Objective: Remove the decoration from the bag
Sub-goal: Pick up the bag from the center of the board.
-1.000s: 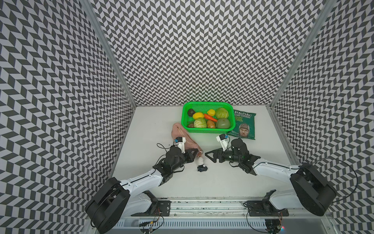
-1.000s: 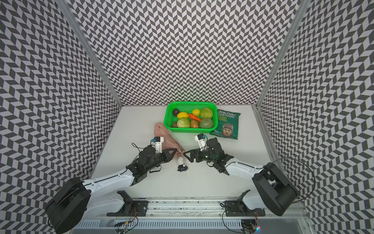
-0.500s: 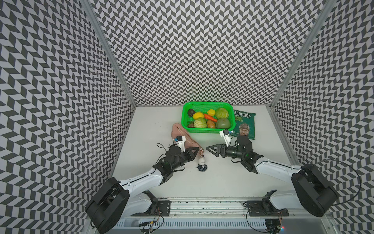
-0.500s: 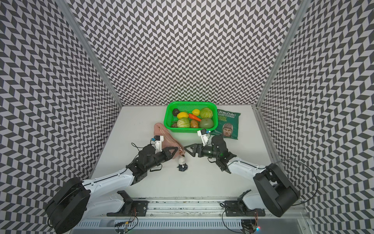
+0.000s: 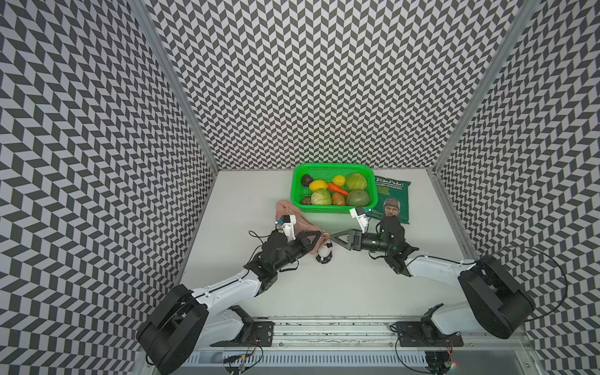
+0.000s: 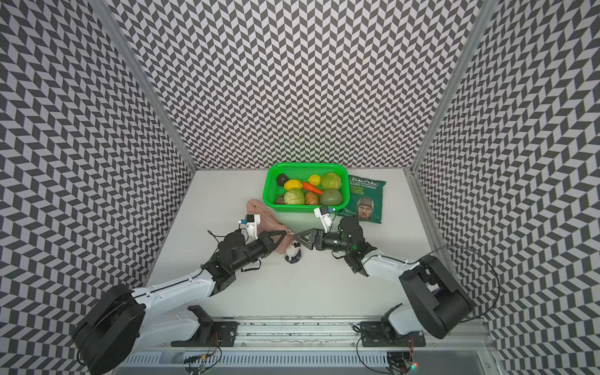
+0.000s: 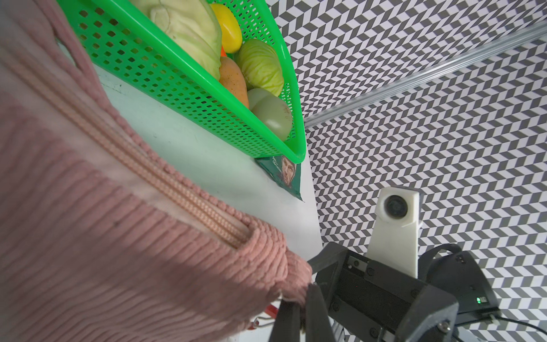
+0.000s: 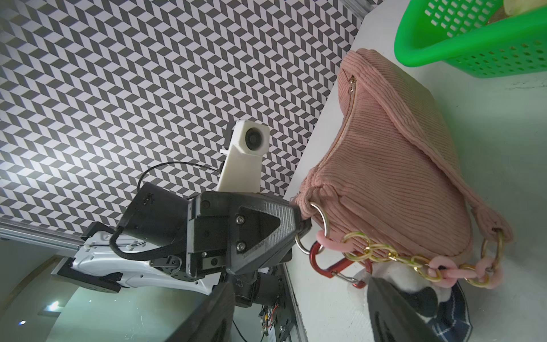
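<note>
While my left tool (image 8: 299,221) is clamped tight on the near end of the bag (image 8: 393,183), beside its metal ring, the pink pouch lies on the counter (image 5: 324,292) just in front of the green basket (image 5: 334,210). The decoration (image 5: 324,255) sits on the counter at that end, hooked on by a red clasp (image 8: 322,265). My right tool (image 5: 334,238) has its jaws apart, holding nothing, its tips just beside the clasp.

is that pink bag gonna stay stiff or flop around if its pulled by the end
Probably floppy: the bag is soft ribbed fabric that sags and creases where the left end effector pinches its end. The chain and decoration are linked loosely to its rings, so they would likely swing.
</note>
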### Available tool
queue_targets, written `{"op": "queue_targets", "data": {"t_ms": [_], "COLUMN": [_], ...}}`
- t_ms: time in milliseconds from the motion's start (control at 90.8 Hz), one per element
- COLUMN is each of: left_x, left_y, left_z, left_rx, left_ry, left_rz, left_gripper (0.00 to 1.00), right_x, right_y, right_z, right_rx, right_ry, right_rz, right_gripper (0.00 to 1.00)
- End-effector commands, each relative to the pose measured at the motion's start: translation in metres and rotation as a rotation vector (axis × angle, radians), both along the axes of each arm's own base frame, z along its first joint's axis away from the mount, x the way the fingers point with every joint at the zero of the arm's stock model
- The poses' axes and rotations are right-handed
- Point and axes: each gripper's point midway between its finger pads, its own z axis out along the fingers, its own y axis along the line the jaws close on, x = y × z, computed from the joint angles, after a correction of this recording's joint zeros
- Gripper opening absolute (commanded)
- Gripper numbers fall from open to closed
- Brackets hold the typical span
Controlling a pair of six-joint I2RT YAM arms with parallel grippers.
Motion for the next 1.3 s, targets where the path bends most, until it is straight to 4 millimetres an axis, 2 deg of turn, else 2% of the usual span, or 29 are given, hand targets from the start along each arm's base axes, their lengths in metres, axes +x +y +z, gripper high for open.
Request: {"op": "queue_targets", "data": {"t_ms": [0,242,749,1014,1179,1289], "left_x": [-0.002,-0.002,-0.005,-0.005,-0.005,-0.005], "left_y": [-0.004,-0.005,-0.003,-0.005,-0.005,-0.005], "left_z": [0.026,0.021,0.011,0.008,0.008,0.008], "left_rx": [-0.102,-0.104,-0.071,-0.064,-0.066,-0.065], "left_ry": [-0.051,-0.037,-0.028,-0.022,-0.023,-0.023], "left_rz": [-0.024,-0.031,-0.037,-0.041,-0.044,-0.043], "left_gripper": [0.0,0.0,0.0,0.0,0.0,0.0], "right_x": [0.003,0.009,0.018,0.019,0.018,0.018], "right_y": [0.004,0.009,0.017,0.021,0.022,0.024], "right_z": [0.015,0.013,0.005,0.005,0.002,0.003], "right_rx": [0.043,0.049,0.053,0.063,0.07,0.086], "right_ry": [-0.053,-0.045,-0.041,-0.038,-0.028,-0.02], "right_rz": [0.018,0.028,0.05,0.07,0.08,0.091], "right_gripper": [0.73,0.66,0.59,0.46,0.45,0.37]}}
